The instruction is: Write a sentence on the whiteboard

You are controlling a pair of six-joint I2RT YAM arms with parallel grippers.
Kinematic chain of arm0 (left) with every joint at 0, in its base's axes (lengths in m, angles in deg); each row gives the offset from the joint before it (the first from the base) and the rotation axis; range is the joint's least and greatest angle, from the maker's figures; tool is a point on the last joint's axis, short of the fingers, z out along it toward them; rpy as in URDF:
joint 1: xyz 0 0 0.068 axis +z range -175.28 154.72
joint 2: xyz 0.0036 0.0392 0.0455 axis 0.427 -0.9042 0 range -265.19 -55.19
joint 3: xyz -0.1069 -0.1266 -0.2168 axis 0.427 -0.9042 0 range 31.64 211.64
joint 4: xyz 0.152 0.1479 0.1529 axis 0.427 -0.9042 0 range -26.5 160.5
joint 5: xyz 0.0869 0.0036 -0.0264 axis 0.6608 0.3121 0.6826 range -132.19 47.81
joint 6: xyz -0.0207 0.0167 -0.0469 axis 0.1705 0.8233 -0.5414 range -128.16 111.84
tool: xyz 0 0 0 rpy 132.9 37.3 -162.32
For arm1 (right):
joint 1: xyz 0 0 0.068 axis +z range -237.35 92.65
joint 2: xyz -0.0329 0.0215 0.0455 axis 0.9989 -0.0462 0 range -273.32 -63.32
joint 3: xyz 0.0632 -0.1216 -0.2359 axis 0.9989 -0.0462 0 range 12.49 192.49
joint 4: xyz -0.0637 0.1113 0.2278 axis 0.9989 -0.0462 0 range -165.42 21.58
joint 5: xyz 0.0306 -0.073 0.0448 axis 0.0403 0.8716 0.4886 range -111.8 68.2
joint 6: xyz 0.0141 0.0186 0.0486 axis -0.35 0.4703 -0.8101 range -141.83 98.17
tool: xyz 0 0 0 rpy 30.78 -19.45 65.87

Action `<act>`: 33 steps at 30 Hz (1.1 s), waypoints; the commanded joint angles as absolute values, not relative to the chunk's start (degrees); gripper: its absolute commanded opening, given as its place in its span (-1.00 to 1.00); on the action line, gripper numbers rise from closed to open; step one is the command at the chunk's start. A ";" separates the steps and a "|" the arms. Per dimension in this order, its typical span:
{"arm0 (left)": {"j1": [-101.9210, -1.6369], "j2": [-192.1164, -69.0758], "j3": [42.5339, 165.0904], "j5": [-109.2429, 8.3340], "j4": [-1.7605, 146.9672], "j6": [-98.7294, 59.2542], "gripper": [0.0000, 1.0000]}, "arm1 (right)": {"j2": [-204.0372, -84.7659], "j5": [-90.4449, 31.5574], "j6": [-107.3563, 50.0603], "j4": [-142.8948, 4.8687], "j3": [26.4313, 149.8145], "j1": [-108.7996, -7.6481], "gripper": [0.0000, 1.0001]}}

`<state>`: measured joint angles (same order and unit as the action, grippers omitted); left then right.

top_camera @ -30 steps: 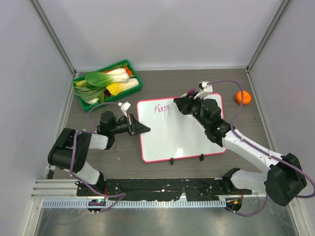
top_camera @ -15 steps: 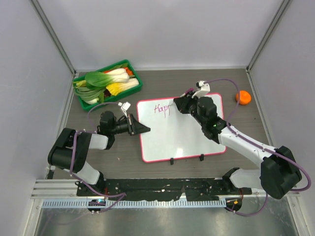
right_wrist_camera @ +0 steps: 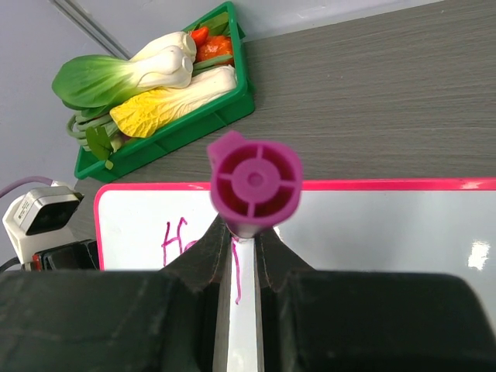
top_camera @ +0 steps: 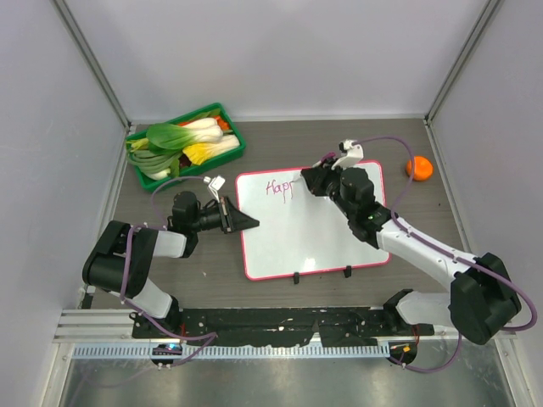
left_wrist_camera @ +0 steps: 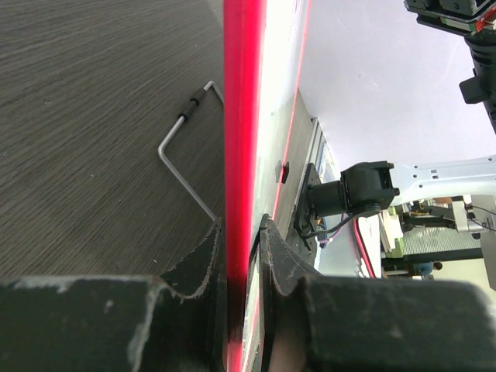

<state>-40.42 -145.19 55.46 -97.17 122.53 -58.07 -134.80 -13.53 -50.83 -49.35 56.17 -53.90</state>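
Observation:
The whiteboard (top_camera: 318,233), white with a pink-red frame, stands propped up on the table between my arms. The sentence (top_camera: 280,187) stands in its top left corner as purple letters reading "Hap" and a second p only begun. My left gripper (top_camera: 253,223) is shut on the board's left edge; in the left wrist view the red frame (left_wrist_camera: 244,116) runs between the fingers (left_wrist_camera: 205,263). My right gripper (top_camera: 307,180) hovers over the board's top edge, shut on a purple marker (right_wrist_camera: 254,180) whose tip touches the board just right of the letters (right_wrist_camera: 172,236).
A green tray (top_camera: 238,144) of bok choy and other vegetables sits at the back left. An orange ball (top_camera: 418,168) lies at the back right. Two black feet (top_camera: 297,277) stick out at the board's near edge. Grey walls close three sides.
My right arm has shifted slightly to the left along the top of the board, marker still held. The left arm and the board have not moved.

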 commanded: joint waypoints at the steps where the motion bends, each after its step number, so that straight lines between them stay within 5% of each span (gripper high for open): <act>1: -41.72 -147.21 54.85 -91.15 114.45 -50.61 -1.00 | -132.76 -11.08 -49.08 -49.78 55.56 -54.48 -0.99; 33: -41.72 -146.33 54.76 -90.62 113.39 -49.82 -1.00 | -126.26 -18.90 -59.72 -40.20 48.17 -58.87 -0.99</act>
<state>-40.42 -145.12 55.52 -97.22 122.25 -57.67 -131.07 -18.49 -57.49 -44.34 48.89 -57.00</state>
